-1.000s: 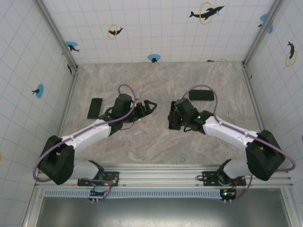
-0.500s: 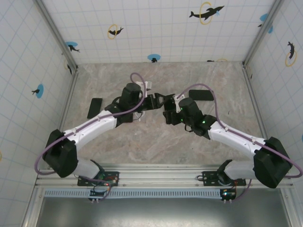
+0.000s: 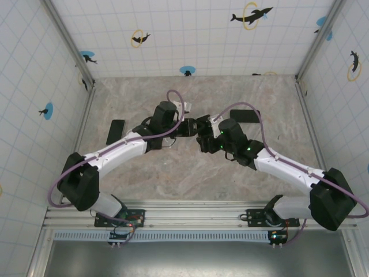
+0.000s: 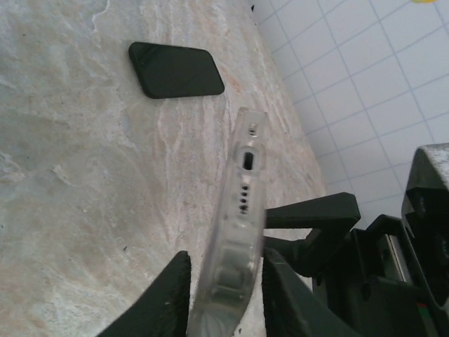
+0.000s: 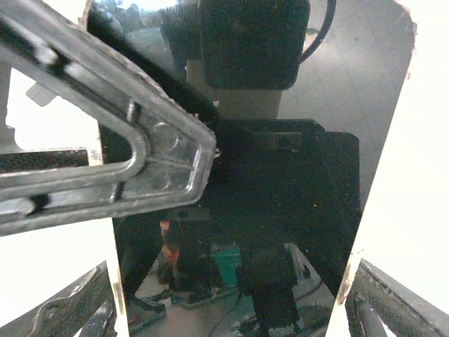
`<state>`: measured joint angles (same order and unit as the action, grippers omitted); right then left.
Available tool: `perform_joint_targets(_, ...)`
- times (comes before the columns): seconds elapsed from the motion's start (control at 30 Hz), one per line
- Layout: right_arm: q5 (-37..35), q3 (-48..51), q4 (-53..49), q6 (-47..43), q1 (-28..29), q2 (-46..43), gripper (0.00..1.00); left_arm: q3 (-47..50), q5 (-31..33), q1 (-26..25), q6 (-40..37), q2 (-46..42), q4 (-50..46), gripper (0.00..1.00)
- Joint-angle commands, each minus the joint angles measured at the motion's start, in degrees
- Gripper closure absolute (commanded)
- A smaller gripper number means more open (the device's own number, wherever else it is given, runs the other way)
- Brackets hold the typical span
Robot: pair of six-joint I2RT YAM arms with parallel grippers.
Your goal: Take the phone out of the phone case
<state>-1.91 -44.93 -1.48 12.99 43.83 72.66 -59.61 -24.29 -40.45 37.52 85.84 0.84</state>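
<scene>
Held off the table point(image 3: 173, 173) between both arms: phone point(image 5: 280, 175) in case point(image 4: 242, 203). Clamped across the phone's width by right gripper point(image 5: 238, 302), screen toward that wrist. Pinched edge-on at the case's port end by left gripper point(image 4: 223, 295), directly opposite; probably best placed for peeling.

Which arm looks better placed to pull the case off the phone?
Left, probably. The left gripper pinches the clear case by its edge, so it can peel it away, while the right gripper spans the phone, bracing it.
</scene>
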Motion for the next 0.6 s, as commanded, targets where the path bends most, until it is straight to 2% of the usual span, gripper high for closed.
perform_joint_targets(0.0, 2.0, -2.3, 4.6, -1.8, -0.2, -1.9, 0.52, -1.3, -3.0, -0.2, 0.2, 0.9, 2.5, 0.81)
perform_joint_targets(0.07, 2.6, -2.3, 4.5, -2.4, -0.1, -2.1, 0.52, -1.4, -3.0, -0.2, 0.4, 0.7, 3.0, 0.85)
perform_joint_targets(0.13, 3.3, -2.2, 4.4, -2.8, -0.2, -2.2, 0.51, -1.7, -3.4, -0.2, 0.5, 0.6, 3.3, 0.95)
perform_joint_targets(0.27, 3.6, -2.0, 4.0, -3.3, -0.3, -2.3, 0.46, -1.1, -3.6, -0.2, 1.8, 0.4, 4.5, 1.0)
perform_joint_targets(0.43, 3.3, -1.3, 4.3, -3.9, -0.6, -3.0, 0.19, -0.3, -2.1, -0.1, 4.5, -0.8, 7.9, 1.0)
perform_joint_targets(0.57, 2.6, 0.6, 5.4, -2.2, -1.0, -5.5, 0.08, -0.3, 4.9, 0.2, 5.5, -2.6, 9.9, 1.0)
